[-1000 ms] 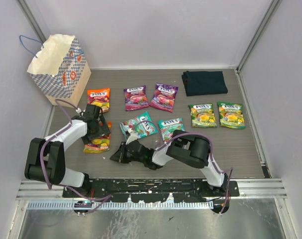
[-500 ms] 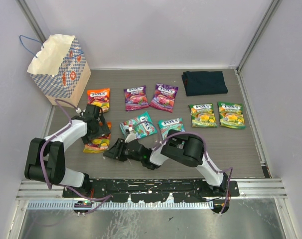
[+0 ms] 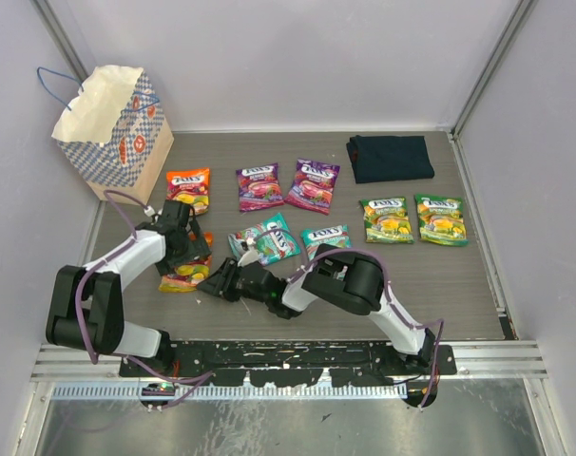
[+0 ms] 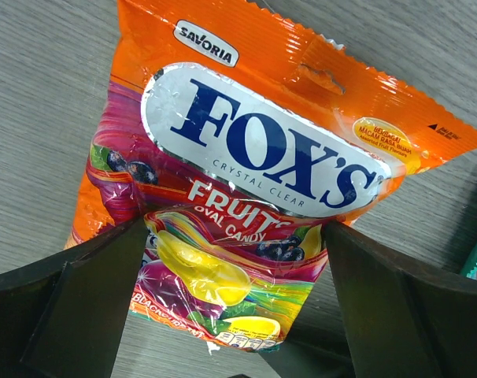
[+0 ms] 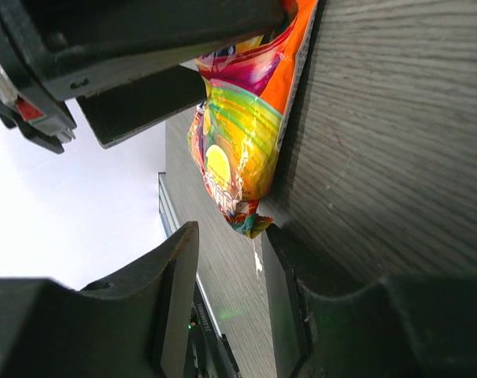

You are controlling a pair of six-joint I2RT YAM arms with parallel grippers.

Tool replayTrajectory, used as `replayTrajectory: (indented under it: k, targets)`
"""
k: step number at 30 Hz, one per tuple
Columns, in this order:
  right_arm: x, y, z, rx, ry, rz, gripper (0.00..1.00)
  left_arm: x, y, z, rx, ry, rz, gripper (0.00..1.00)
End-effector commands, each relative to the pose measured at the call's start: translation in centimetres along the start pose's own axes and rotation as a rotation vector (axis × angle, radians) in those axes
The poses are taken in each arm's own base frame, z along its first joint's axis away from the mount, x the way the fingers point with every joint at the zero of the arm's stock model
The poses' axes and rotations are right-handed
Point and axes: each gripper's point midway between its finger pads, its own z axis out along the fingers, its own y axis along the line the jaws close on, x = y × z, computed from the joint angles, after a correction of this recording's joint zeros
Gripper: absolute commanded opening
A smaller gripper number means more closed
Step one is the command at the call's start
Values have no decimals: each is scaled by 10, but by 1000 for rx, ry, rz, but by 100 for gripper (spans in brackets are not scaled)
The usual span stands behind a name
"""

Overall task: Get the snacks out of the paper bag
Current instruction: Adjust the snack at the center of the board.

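Observation:
The paper bag (image 3: 107, 123) stands at the back left. Snacks lie spread on the table: an orange packet (image 3: 188, 188), two purple (image 3: 259, 185), two teal (image 3: 266, 239) and two green (image 3: 387, 218). A second orange packet (image 3: 182, 278) (image 4: 246, 181) lies under my left gripper (image 3: 186, 258) (image 4: 234, 315), which is open wide with a finger on each side of the packet's lower end. My right gripper (image 3: 209, 283) (image 5: 231, 236) lies low and sideways on the table. It is open with nothing between its fingers. That packet's bottom corner (image 5: 250, 224) is just ahead of its tips.
A folded dark navy cloth (image 3: 390, 157) lies at the back right. Walls close in the table on the left, back and right. The two grippers are close together at the front left.
My right gripper slid left along the table toward the orange packet's bottom corner and went from shut to open. The left arm and packet stayed put.

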Motion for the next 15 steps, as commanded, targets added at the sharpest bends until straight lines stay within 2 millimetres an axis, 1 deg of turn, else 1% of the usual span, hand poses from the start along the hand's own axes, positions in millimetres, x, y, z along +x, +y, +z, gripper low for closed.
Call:
replayTrajectory:
  k: [1, 5, 15]
  targets:
    - [-5, -42, 5, 121, -25, -16, 41, 13, 7, 6, -5, 33, 9, 100]
    - [-4, -42, 5, 119, -19, -22, 34, 14, 7, 8, -5, 36, 11, 100]
    - [-2, -42, 2, 122, -1, -61, 25, 13, 7, 9, -12, 37, 14, 100]
